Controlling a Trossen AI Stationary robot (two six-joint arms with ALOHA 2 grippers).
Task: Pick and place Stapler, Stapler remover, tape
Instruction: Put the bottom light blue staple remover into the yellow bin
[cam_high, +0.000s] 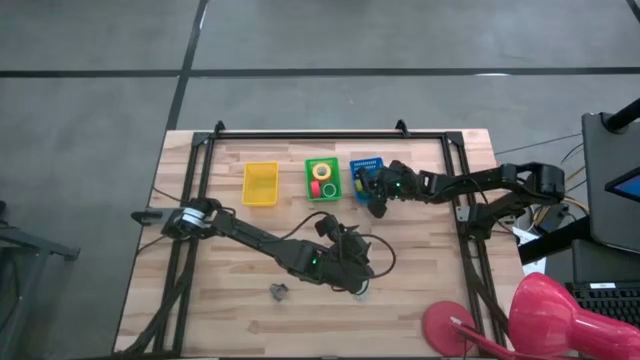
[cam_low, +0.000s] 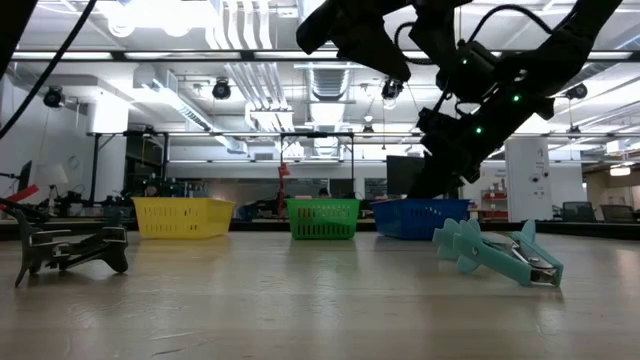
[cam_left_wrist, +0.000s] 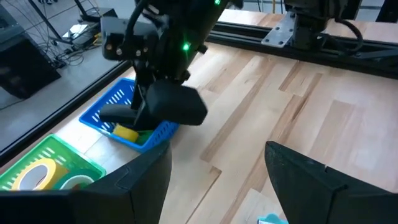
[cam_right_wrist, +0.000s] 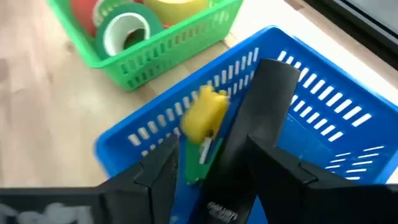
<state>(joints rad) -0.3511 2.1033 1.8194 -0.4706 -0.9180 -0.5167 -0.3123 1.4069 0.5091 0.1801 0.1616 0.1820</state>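
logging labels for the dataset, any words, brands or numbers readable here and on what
None can be read.
Pale marks on the stapler between the right pincer's opening fingers over the blue basket: too blurred to read.
Signs in the room behind the table, low view: too small to read.
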